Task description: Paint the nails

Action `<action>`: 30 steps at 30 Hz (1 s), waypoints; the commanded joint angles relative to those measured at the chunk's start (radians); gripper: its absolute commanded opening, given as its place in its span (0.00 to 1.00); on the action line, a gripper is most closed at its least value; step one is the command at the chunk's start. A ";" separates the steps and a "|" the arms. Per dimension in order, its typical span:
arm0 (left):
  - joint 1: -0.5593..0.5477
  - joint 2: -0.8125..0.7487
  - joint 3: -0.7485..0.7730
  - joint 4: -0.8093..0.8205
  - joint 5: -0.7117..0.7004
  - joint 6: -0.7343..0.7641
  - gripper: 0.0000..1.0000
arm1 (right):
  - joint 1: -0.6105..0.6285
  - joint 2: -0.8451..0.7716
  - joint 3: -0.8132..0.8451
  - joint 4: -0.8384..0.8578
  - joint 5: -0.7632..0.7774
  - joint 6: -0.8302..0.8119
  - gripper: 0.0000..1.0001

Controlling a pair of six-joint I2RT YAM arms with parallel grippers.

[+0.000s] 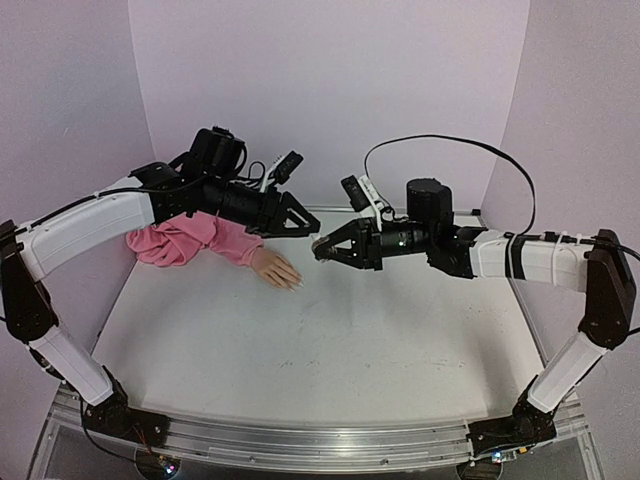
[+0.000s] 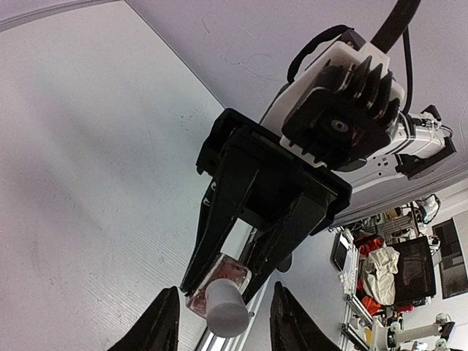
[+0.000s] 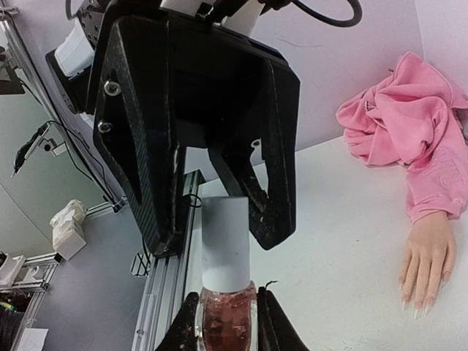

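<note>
White desk (image 1: 380,350), lilac walls.
Midair, the right gripper (image 1: 325,250) clamps the polish bottle (image 3: 225,322); left wrist view shows the left gripper (image 2: 225,289) unclenched astride its cap (image 2: 227,311); right wrist view shows the nails (image 3: 417,311) toward the desk's open middle.

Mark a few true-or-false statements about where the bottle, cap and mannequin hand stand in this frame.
1. The right gripper is clamped on the polish bottle. True.
2. The bottle's white cap is already off. False: it sits on the bottle.
3. The left gripper has its fingers on either side of the cap, with a gap showing. True.
4. The left gripper holds the mannequin hand. False: the hand lies on the table, apart from both grippers.
5. The hand's sleeve is blue. False: it is pink.
</note>
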 commanded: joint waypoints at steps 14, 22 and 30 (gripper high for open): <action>-0.016 0.012 0.065 -0.003 0.006 0.015 0.20 | 0.001 -0.011 0.046 0.019 -0.013 -0.021 0.00; -0.017 -0.011 0.066 -0.029 -0.046 0.030 0.10 | 0.001 -0.013 0.048 -0.005 0.017 -0.040 0.00; -0.017 -0.040 0.065 -0.032 -0.097 0.038 0.01 | 0.001 -0.009 0.046 -0.018 0.031 -0.052 0.00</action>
